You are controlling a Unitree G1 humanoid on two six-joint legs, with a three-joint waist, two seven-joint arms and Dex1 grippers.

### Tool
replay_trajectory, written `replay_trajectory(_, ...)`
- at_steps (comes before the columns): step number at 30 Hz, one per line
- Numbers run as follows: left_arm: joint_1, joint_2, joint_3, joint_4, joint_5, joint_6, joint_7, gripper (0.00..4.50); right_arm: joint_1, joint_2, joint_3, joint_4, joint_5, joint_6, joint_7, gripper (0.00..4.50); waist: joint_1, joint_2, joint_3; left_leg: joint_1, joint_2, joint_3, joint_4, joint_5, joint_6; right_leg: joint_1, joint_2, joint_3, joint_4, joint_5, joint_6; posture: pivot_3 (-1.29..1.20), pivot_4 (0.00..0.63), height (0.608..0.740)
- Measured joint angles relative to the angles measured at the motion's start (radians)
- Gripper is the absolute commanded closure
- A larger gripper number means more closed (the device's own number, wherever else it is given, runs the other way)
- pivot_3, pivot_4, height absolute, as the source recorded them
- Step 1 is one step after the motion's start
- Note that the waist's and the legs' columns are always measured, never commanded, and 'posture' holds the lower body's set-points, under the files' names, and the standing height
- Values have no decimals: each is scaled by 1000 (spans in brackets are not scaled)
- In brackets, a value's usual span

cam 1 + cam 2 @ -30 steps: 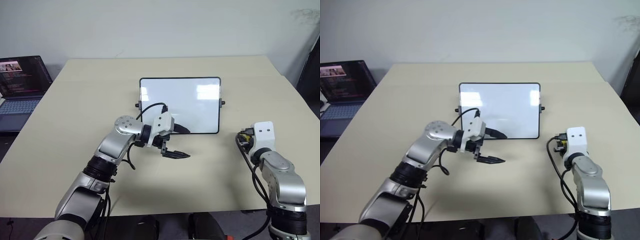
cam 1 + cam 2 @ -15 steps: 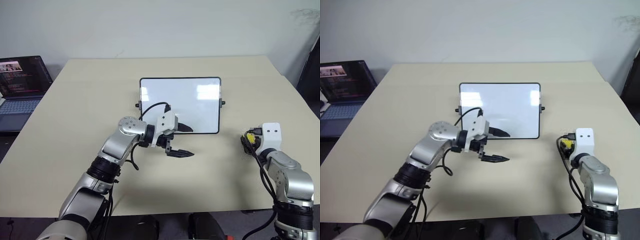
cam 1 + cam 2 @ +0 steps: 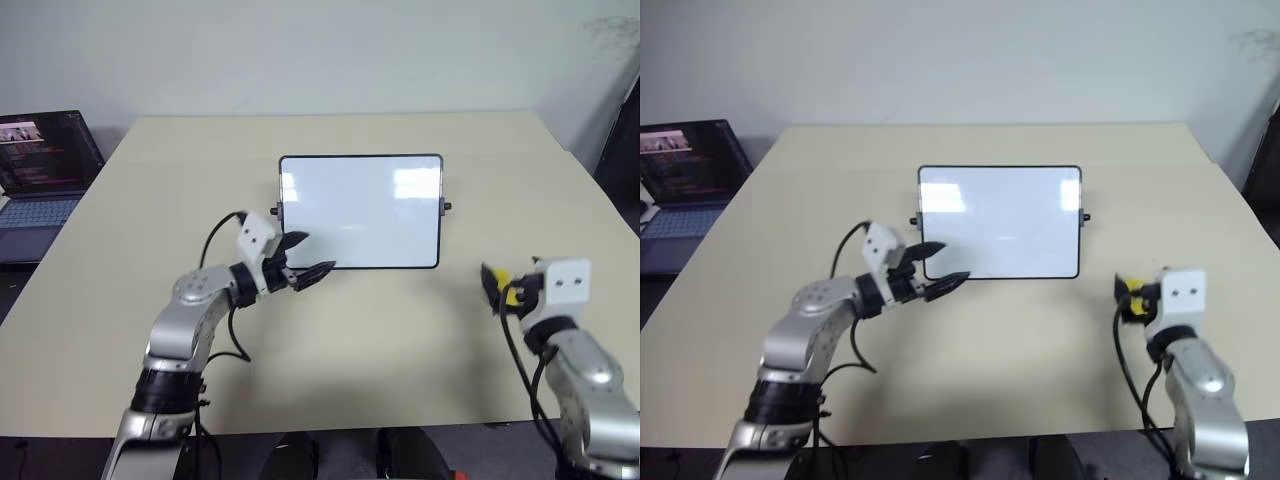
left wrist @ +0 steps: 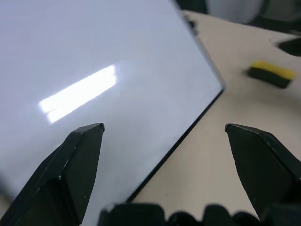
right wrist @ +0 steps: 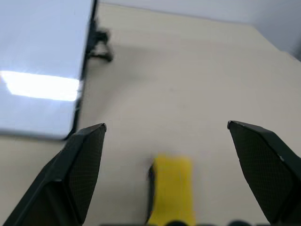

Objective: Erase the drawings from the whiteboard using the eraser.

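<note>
The whiteboard [image 3: 360, 210] stands propped near the table's middle. Its face is plain white; the drawings are out of view. My left gripper [image 3: 305, 258] is open at the board's lower left corner, fingers [image 4: 77, 155] apart and touching nothing. The yellow eraser [image 5: 171, 188] with its black base lies on the table to the right of the board. My right gripper [image 5: 165, 128] stands open around it, with a gap on both sides of the block. In the left wrist view the eraser [image 4: 273, 74] sits beyond the board's bottom edge.
An open laptop [image 3: 40, 170] sits off the table's left side. The tan table [image 3: 400, 340] runs wide in front of the board. A dark chair [image 3: 622, 130] stands past the table's right edge.
My right gripper has opened, let go of the eraser and drawn back a little. My left arm has swung left, from the board's bottom middle to its lower left corner, and turned.
</note>
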Motion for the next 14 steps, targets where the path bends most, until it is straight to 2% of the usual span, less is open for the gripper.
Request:
replay_trajectory(3, 153, -58, 71, -91, 33, -14, 168, 0, 238, 30, 102, 24, -47, -212, 15, 39, 5, 0, 0, 0, 0, -1, 1, 0, 0, 1, 0, 2, 0, 0, 0, 0, 150, 740)
replay_trajectory(7, 269, -72, 109, -124, 99, -75, 300, 0, 383, 75, 104, 42, 39, -385, 68, 39, 9, 0, 0, 7, 2, -1, 1, -2, 4, 9, 1, 1, 0, -2, 3, 0, 150, 740)
replay_trajectory(9, 308, -86, 117, -124, 114, -86, 336, 0, 419, 78, 108, 48, 55, -421, 81, 39, 10, 0, 2, 17, 3, -3, 1, -2, 4, 20, 1, 0, -1, -4, 1, 0, 150, 740)
replay_trajectory(11, 334, -86, 120, -121, 115, -104, 346, 0, 421, 84, 107, 58, 78, -427, 85, 39, 10, -1, 2, 18, 3, -3, 0, -2, 3, 24, 1, 0, -1, -7, -5, 0, 150, 740)
replay_trajectory(14, 335, -90, 120, -102, 112, -133, 346, 0, 329, 117, 52, 69, 136, -395, 31, 39, 10, 0, 2, 18, 3, -3, 1, -2, 3, 24, 1, 0, -1, -7, -5, 0, 150, 740)
